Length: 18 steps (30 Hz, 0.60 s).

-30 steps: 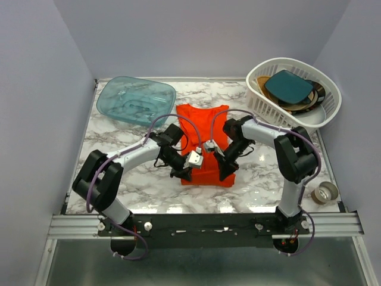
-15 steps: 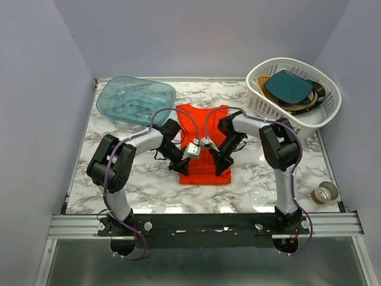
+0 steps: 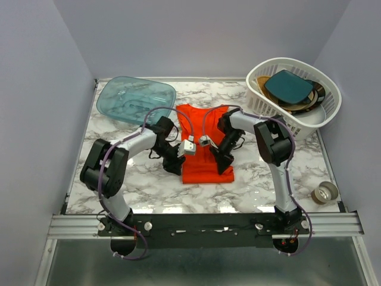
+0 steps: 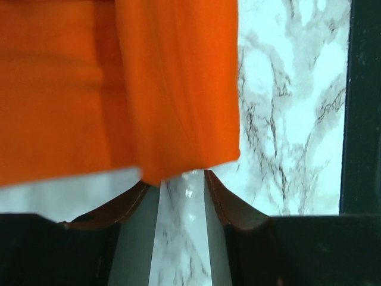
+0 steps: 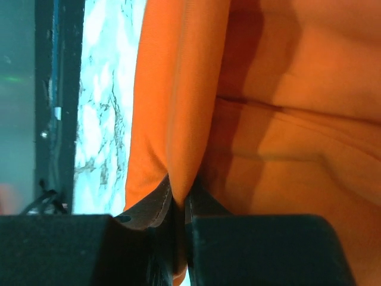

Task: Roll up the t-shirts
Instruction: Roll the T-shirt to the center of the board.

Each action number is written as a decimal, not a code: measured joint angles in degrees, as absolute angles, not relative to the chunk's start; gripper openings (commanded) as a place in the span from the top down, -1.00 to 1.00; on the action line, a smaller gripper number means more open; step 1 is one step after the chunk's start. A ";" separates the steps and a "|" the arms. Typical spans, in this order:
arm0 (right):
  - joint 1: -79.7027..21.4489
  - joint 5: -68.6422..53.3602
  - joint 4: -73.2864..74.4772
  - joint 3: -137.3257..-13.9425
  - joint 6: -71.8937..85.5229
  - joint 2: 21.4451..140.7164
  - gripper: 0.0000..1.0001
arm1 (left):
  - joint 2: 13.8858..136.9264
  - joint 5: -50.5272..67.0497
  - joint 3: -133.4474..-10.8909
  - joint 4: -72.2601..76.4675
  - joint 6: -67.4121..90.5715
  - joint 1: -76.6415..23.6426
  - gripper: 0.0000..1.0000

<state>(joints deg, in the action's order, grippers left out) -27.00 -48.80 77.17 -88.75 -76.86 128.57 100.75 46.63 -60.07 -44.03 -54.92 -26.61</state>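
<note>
The red-orange t-shirt (image 3: 203, 171) lies flat mid-table as a narrow strip, collar toward the back. My left gripper (image 3: 174, 165) sits low at the strip's near-left corner. In the left wrist view the left gripper (image 4: 177, 180) is open, with bare marble between its fingers and the t-shirt's (image 4: 119, 89) hem just past the tips. At the near-right edge my right gripper (image 3: 225, 164) stays down. The right wrist view shows the right gripper (image 5: 180, 186) shut on a raised fold of the t-shirt (image 5: 286, 119).
A teal plastic tub (image 3: 136, 100) stands at the back left. A white basket (image 3: 296, 116) holding dishes is at the back right. A metal cup lies by the near right corner. The marble table (image 3: 262, 173) ends at a black rail in front.
My left gripper has opened and let go of the shirt's hem. The left arm has moved slightly away from the shirt; the right gripper still pinches the fabric.
</note>
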 measured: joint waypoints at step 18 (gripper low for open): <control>-26.24 -47.64 84.51 -98.91 -59.55 137.58 0.62 | 56.58 20.45 -25.17 -7.77 -45.78 -53.12 -0.47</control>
<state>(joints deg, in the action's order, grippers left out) -26.24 -47.64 84.51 -98.91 -59.55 137.58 56.58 20.45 -25.17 -7.77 -45.78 -53.12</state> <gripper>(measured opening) 0.183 0.729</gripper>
